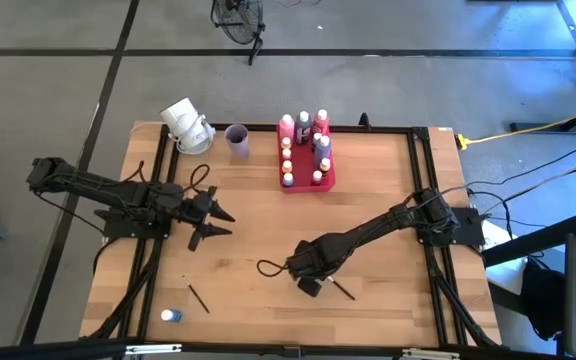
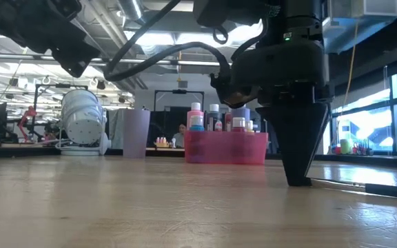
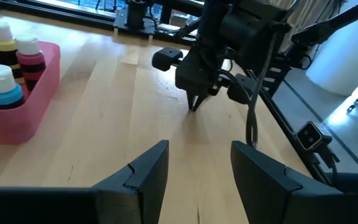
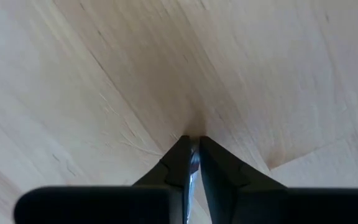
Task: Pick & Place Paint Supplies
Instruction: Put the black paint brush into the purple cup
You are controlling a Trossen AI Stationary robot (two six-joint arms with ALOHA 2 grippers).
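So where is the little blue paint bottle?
The blue paint bottle lies alone near the table's front-left corner in the high view, beside a loose paintbrush, far from the pink tray.

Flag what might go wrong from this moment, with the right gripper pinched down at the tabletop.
The right gripper pinches something thin at its very fingertips, so it may slip or swivel on lifting. Its tips press the table, so they could scrape. The blue bottle lies near the front edge and might roll off.

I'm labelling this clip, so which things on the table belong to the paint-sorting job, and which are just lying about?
Belonging to the job:
- paint bottles in the pink tray
- blue bottle, loose near the front edge
- brush on the wood
- second brush, beside the right gripper

Lying about:
- lilac cup
- white device
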